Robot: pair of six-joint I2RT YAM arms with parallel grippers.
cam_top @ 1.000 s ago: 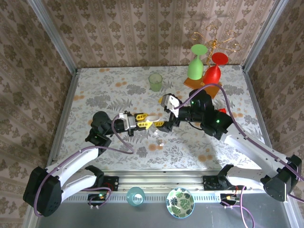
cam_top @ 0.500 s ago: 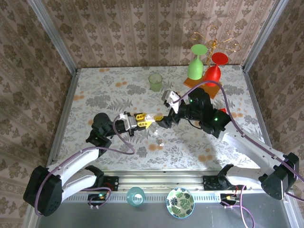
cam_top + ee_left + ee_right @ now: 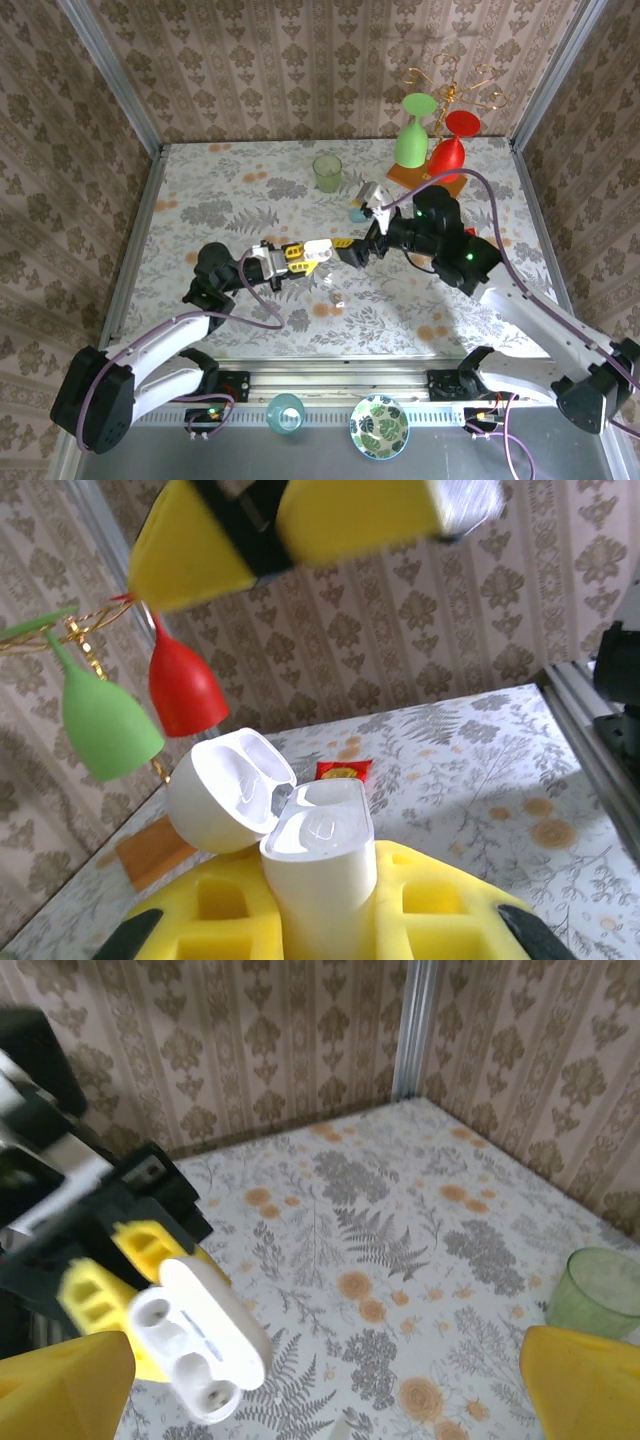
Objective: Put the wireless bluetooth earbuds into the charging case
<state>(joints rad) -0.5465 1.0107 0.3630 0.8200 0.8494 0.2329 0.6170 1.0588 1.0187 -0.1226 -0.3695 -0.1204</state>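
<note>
The open case (image 3: 318,247) is clamped in the left gripper (image 3: 303,254) above mid-table, sockets turned right for loading. The right gripper (image 3: 320,1400) is spread wide, empty, just right of it; an earbud (image 3: 338,298) is left on the table (image 3: 220,200) just nearer.

White charging case (image 3: 320,865), lid open, in left hand (image 3: 306,253); white earbud (image 3: 338,298) nearby.

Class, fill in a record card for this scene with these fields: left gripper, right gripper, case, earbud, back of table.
left gripper: shut on the white case
right gripper: open, empty, facing the case
case: lid open; both sockets look empty
earbud: small white piece lying on the table, apart from the case
back of table: green cup, green glass, red glass
</note>
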